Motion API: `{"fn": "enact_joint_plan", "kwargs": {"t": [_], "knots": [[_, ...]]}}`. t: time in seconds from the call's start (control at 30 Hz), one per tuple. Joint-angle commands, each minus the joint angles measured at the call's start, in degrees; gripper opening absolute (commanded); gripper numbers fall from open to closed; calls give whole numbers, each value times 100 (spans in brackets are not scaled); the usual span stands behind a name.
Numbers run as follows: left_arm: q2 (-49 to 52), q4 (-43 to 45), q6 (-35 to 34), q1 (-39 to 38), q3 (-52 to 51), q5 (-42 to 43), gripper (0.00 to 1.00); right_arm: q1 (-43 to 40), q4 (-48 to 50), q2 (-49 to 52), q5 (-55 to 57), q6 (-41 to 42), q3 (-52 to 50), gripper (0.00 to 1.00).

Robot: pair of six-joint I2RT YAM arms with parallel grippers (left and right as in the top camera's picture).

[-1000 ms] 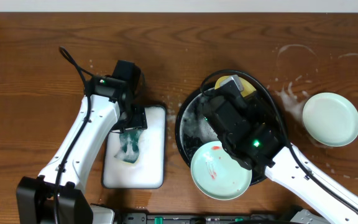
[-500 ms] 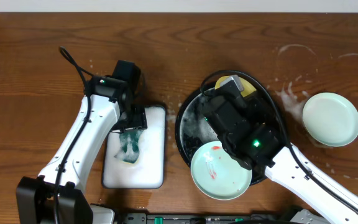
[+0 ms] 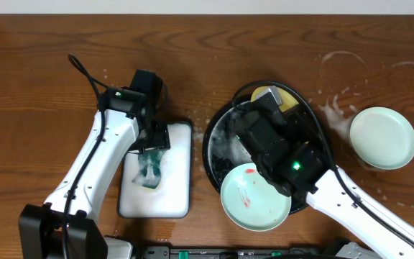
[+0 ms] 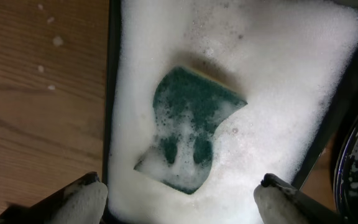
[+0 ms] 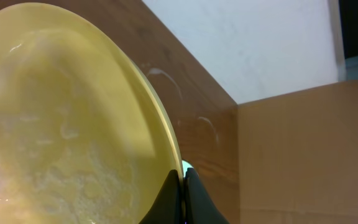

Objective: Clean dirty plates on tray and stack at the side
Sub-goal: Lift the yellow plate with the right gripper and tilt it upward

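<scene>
My right gripper (image 3: 270,97) is shut on the rim of the soapy yellow plate (image 3: 286,98) and holds it tilted over the far side of the round black tray (image 3: 214,144). In the right wrist view the yellow plate (image 5: 61,124) fills the left, and the gripper (image 5: 183,186) pinches its edge. A mint plate with red smears (image 3: 255,196) rests on the tray's near rim. A clean mint plate (image 3: 383,137) lies on the table at the right. My left gripper (image 4: 182,199) is open and foamy above the green sponge (image 4: 191,127).
The white rectangular dark-rimmed tray (image 3: 180,194) holds foam and the sponge (image 3: 149,169), left of the black tray. Its dark rim (image 4: 112,93) borders bare wood. Foam splashes lie on the table near the clean plate (image 3: 333,108). The right arm's cable arcs over the black tray.
</scene>
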Motion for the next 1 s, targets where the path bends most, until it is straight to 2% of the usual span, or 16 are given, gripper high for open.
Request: {"fn": "enact_joint_plan", "kwargs": {"t": [0.0, 0.2, 0.97], "knots": [[-13, -13, 31, 31, -2, -68, 82, 302, 31, -94, 1268, 2, 22, 1], [-13, -15, 31, 31, -2, -68, 82, 682, 7, -92, 1364, 0, 22, 1], [-13, -13, 31, 31, -2, -68, 82, 688, -70, -92, 1281, -170, 20, 1]]}}
